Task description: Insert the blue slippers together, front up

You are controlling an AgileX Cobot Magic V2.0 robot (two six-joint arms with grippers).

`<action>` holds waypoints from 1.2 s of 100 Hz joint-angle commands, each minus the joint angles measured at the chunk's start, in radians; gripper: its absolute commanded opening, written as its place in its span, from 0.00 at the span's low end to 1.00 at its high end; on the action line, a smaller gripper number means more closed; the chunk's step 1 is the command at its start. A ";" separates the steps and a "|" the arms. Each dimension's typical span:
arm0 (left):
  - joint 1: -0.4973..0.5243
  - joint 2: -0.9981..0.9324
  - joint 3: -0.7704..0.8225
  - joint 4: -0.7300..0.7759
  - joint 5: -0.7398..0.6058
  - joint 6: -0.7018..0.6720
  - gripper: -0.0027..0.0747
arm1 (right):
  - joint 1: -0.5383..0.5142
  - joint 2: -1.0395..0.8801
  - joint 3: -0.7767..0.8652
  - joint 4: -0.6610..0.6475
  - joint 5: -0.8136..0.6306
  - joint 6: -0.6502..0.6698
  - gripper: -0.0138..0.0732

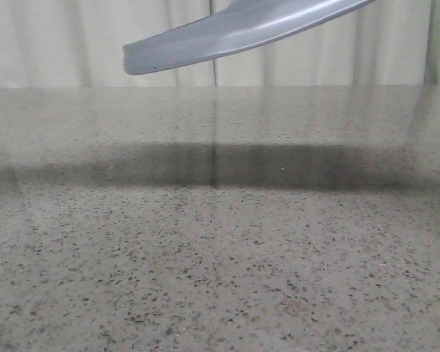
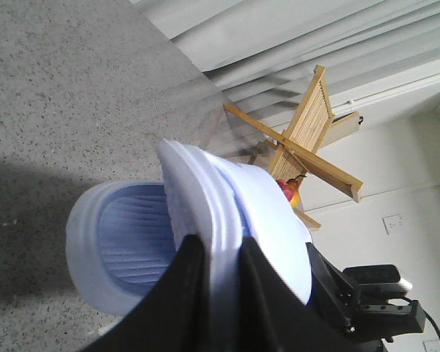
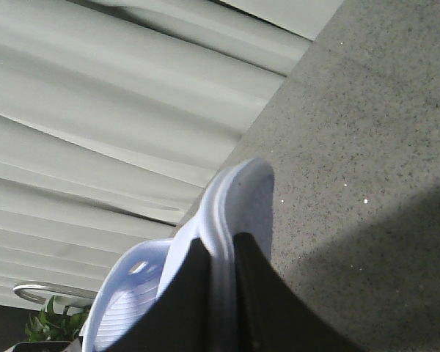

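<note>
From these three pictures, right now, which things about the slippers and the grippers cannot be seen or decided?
- Front view: only part of one slipper sole shows; the top edge cuts off the rest, and both grippers.
- Left wrist view: the left gripper clamps a slipper; its fingers hide the heel. Whether the pair is nested is unclear.
- Right wrist view: the right gripper covers part of its slipper; the strap is partly visible.

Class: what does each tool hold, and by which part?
Left tool and right tool each pinch a blue slipper by its sole edge.
</note>
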 commanded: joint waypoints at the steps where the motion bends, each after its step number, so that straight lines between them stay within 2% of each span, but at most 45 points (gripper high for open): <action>1: -0.020 -0.017 -0.032 -0.082 0.183 0.011 0.06 | 0.024 -0.002 -0.034 -0.027 0.001 0.012 0.04; 23: -0.020 -0.017 -0.032 -0.082 0.183 0.011 0.06 | 0.024 -0.002 -0.034 -0.035 0.001 0.012 0.04; 53: -0.020 -0.017 -0.032 -0.084 0.172 0.033 0.06 | 0.024 -0.002 -0.034 -0.136 -0.011 0.012 0.04; 67: -0.020 -0.017 -0.032 -0.084 0.165 0.033 0.06 | 0.024 -0.002 -0.034 -0.143 -0.021 0.012 0.12; 93: -0.020 -0.017 -0.032 -0.086 0.141 0.036 0.06 | 0.024 -0.002 -0.034 -0.168 -0.034 0.012 0.36; 120: -0.020 -0.017 -0.032 -0.112 0.124 0.037 0.06 | 0.024 -0.002 -0.034 -0.215 -0.068 0.010 0.45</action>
